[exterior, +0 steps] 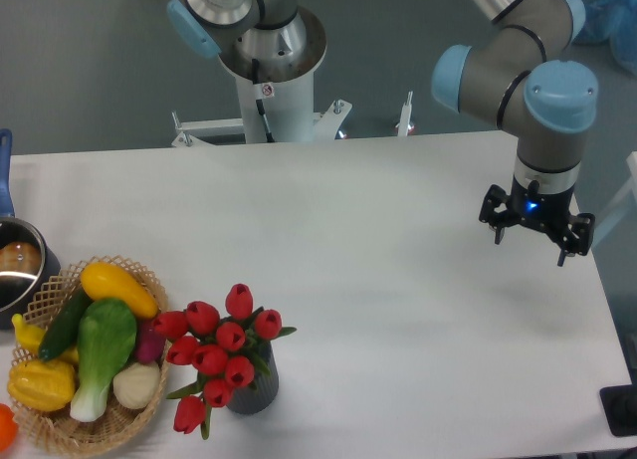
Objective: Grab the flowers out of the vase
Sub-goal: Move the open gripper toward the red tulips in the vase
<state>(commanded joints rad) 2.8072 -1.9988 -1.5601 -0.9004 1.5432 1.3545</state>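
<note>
Gripper point(535, 242) idle at the table's right edge, fingers spread, nothing between them; flowers point(217, 351) untouched, in the vase point(254, 391).

Bunch sits near the table's front-left, just right of the wicker basket point(45, 434). From the gripper the flowers lie at roughly 8 o'clock, well apart, most of the table's width away. Stems run up out of the vase mouth toward the camera, heads fanned up and left over the rim, a couple drooping down the vase's left side. My read: the approach hasn't started; a long traverse comes first, then a descent along the stem axis to clamp below the heads. Pot point(18, 265) at far left looks out of the path.
</note>
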